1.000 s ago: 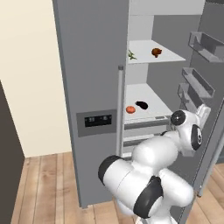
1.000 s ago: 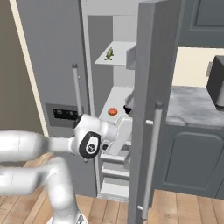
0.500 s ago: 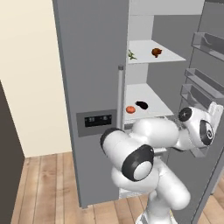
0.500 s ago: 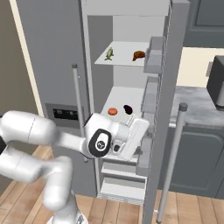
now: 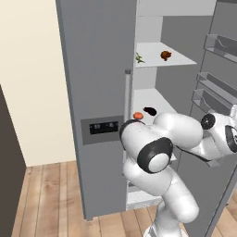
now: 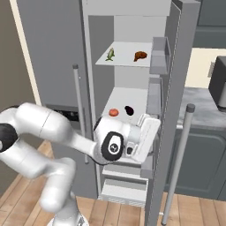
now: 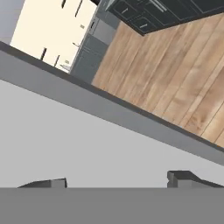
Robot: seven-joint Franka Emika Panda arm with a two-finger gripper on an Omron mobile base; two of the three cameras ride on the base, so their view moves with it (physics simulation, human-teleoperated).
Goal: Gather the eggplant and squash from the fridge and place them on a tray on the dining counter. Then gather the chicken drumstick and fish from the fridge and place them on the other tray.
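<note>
Nearest the cameras, the white arm (image 5: 157,152) bends at its elbow in front of the open fridge (image 5: 92,92) and reaches toward the inner face of the opened right-hand door (image 6: 176,88). In the hand view, the gripper (image 7: 118,181) shows two dark fingertips (image 7: 46,183) standing well apart with nothing between them: the pincer is open and empty, facing a pale flat panel edged by a grey band, with wooden floor (image 7: 175,65) and dark cabinets (image 7: 148,13) beyond.

In the right base view, the hand (image 6: 143,139) lies just beside the door's lower bins (image 6: 154,95), below the level of the middle shelf.

Farther in, on the middle shelf (image 6: 123,103), a dark eggplant (image 6: 129,110) lies just beside a round red-orange item (image 6: 113,112), possibly a tomato; the same pair appears in the left base view, eggplant (image 5: 149,110) to the right of the red item (image 5: 137,115).

Farthest and highest, the upper shelf (image 6: 128,57) carries a greenish-yellow item (image 6: 110,54), too small to name with certainty, and a brown chicken drumstick (image 6: 140,55), set apart from each other. The left base view shows the drumstick (image 5: 165,55) right of the green item (image 5: 139,58).

A grey countertop (image 6: 201,108) lies right of the door.
</note>
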